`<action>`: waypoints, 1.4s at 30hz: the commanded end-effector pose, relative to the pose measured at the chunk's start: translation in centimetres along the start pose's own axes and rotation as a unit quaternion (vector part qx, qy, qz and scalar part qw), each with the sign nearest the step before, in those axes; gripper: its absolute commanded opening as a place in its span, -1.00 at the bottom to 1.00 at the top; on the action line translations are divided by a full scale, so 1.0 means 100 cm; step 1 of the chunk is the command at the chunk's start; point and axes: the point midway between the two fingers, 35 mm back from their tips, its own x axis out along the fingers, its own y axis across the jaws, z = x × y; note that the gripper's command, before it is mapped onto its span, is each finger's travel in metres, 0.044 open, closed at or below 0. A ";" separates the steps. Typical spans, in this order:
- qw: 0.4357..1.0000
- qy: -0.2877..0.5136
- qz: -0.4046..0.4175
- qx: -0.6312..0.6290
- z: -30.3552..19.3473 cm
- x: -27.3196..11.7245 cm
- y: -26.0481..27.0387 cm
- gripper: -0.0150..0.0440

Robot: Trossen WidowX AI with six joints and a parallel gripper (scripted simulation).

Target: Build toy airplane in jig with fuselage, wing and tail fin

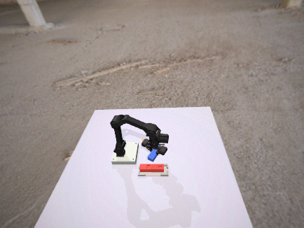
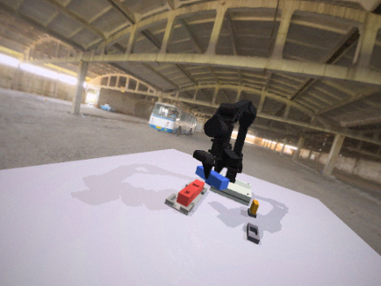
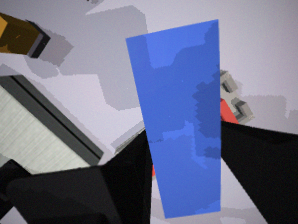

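Observation:
The red fuselage [image 1: 151,168] [image 2: 191,193] lies in the pale grey cradle [image 1: 166,173] [image 2: 177,207], its two sockets facing up; in the wrist view the wing mostly covers it. My gripper [image 1: 154,150] [image 2: 219,175] [image 3: 177,129] is shut on the blue wing [image 1: 152,155] [image 2: 212,178] [image 3: 177,90], gripping it across its middle. The wing is in the air above and beside the fuselage, on the robot-base side, turned at an angle to it. The wing's tab is hidden. The orange tail fin [image 1: 143,140] [image 2: 255,206] [image 3: 15,35] stands upright in a small dark holder [image 2: 252,214] [image 3: 40,41].
An empty grey holder [image 2: 253,232] with a rectangular opening stands beside the tail fin's holder. The robot's pale base plate [image 1: 134,153] [image 2: 241,193] [image 3: 40,125] is close to the cradle and the held wing. The arm casts shadows over the white table [image 1: 105,203] [image 2: 132,246].

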 end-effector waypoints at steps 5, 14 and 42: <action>0.997 -0.001 -0.006 -0.074 -0.026 0.003 0.002 -0.49; 0.988 0.001 -0.005 -0.156 -0.054 0.009 0.007 -0.49; 0.970 0.002 -0.004 -0.241 -0.081 0.015 0.015 0.17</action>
